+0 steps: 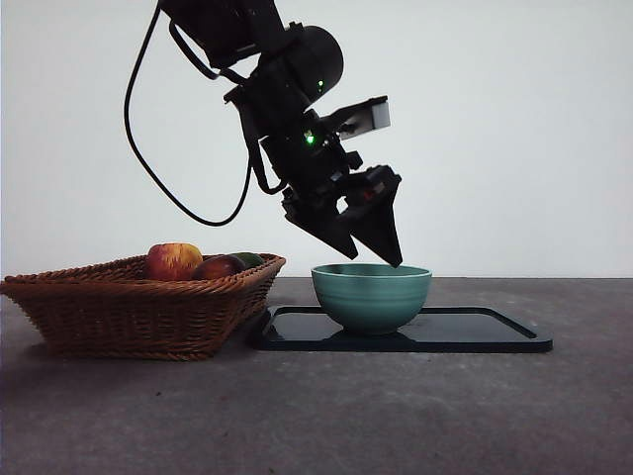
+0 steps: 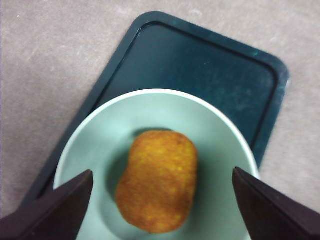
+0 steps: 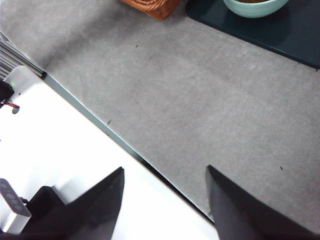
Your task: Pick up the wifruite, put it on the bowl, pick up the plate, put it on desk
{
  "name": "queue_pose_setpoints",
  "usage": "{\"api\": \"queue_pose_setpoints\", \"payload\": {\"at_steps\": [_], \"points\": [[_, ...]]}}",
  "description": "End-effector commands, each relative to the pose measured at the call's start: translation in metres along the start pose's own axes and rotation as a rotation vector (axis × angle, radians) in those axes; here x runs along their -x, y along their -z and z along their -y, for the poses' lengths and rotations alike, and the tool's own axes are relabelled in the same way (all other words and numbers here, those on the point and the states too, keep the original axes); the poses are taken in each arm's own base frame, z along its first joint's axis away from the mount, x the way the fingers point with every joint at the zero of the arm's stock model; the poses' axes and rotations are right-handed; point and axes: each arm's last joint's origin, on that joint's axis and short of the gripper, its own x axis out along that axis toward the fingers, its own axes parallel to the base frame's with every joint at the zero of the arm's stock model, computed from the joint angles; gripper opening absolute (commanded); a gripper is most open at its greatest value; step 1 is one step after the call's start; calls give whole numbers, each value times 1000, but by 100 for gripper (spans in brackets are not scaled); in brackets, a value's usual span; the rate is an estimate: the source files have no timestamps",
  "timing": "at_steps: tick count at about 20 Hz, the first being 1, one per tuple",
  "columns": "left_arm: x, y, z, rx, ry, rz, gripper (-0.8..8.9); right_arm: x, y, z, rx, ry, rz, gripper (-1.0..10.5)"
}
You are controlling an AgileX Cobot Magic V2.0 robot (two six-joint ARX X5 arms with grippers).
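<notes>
Wifruite (image 2: 157,182) lies loose inside the bowl (image 2: 100,145), seen mostly from the left wrist; from the front the bowl's rim hides it; the left gripper (image 1: 368,247) hangs just above the bowl, jaws wide apart, holding nothing; the fruit looks rough and orange-brown, the bowl smooth and ridged on a dark flat plate (image 1: 475,332); the right gripper (image 3: 165,200) waits open over bare grey desk (image 3: 200,110), well away from a woven basket (image 1: 129,307).

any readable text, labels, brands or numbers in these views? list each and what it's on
None readable in any view.
Bowl, tray, basket, the fruit in the bowl: no print or labels.
Left arm above the bowl: only green indicator lights, no text.
Small grey device at the white table edge: possible markings, too small and blurred to read.
</notes>
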Motion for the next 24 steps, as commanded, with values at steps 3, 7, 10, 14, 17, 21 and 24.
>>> {"api": "queue_pose_setpoints", "payload": {"at_steps": [3,7,10,14,17,21,24], "points": [[-10,-5,-2,-47,-25,32,429,2,-1,-1,-4,-8,0,258],[-14,-4,-3,-47,-25,31,428,1,0,-1,-5,-8,-1,258],[-21,0,-2,-43,-17,16,428,1,0,-1,-5,-1,-1,258],[-29,4,-1,-42,-6,-3,428,1,0,-1,-5,2,0,258],[-34,7,-1,-44,-2,-12,428,1,0,-1,-4,3,0,258],[-38,9,0,-42,3,-21,362,2,-1,-1,-4,3,1,258],[-38,9,0,-43,2,-17,265,1,0,-1,-4,4,1,258]]}}
